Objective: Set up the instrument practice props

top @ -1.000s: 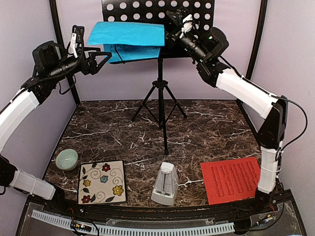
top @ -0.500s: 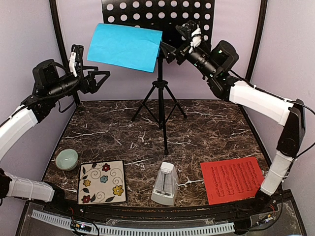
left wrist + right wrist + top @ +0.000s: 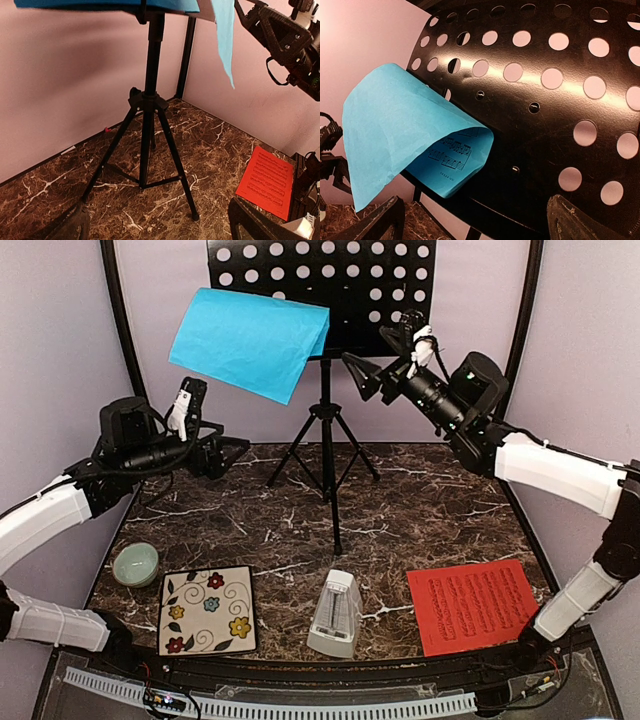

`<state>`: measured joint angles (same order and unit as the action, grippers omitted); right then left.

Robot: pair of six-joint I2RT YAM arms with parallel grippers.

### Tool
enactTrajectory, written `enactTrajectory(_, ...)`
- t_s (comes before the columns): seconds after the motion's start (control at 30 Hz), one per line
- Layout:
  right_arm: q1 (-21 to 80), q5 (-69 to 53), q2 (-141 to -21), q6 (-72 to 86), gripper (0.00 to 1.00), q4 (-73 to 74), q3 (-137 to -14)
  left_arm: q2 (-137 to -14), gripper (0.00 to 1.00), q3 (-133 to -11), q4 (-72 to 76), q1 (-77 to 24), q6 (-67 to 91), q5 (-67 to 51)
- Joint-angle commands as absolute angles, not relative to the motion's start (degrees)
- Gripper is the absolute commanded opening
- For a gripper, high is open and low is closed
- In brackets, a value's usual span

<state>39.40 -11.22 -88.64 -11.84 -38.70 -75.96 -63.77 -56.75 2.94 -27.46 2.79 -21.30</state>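
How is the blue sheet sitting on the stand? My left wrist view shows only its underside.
Observer: The blue sheet droops forward on the desk, curled over so its print faces inward.
Operator: Is the desk's right side free?
Observer: Yes, the right side shows only bare holes; blue covers the left.
Operator: Anything else at the near left?
Observer: A pale green bowl and a flower-patterned tile lie there.

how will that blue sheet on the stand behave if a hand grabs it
Probably floppy: the blue sheet droops forward, folded over itself, on the stand's desk. It looks thin and likely very light, so it may slide off if nudged.
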Motion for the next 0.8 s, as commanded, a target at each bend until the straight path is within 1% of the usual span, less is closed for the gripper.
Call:
enactTrajectory(0.0,39.77,-7.47,-84.02,-6.69,1.0,-37.29,-72.22,-61.41,0.99,-53.85,2.7,-30.26,0.84,-18.81)
enactTrajectory(0.1,39.73,-5.42,-81.88,-3.94,1.0,-33.36,-69.82,-61.38,0.99,-51.97,3.68,-32.14,0.41,-18.57)
enactTrajectory(0.27,39.73,1.6,-77.9,0.63,1.0,-22.05,-66.49,-62.89,0.99,-51.69,3.49,-36.79,-2.52,-15.87)
enactTrajectory(0.33,39.67,4.15,-76.05,3.03,1.0,-17.49,-63.32,-63.8,0.99,-51.97,3.35,-38.41,-3.31,-15.42)
enactTrajectory(0.4,39.58,7.08,-74.62,6.92,1.0,-12.1,-61.71,-64.84,0.99,-52.2,3.82,-40.23,-3.83,-15.02)
enactTrajectory(0.5,39.11,12.06,-74.75,14.63,0.99,-0.25,-61.16,-67.95,0.99,-52.74,5.05,-43.67,-4.48,-14.35)
enactTrajectory(0.63,38.2,12.72,-76.73,22.06,0.97,12.52,-58.91,-73.88,0.99,-56.78,4.53,-47.1,-5.53,-12.6)
enactTrajectory(0.77,36.47,13.25,-76.79,28.71,0.97,18.66,-53.36,-79.71,0.99,-62.59,3.65,-49.74,-7.29,-12.39)
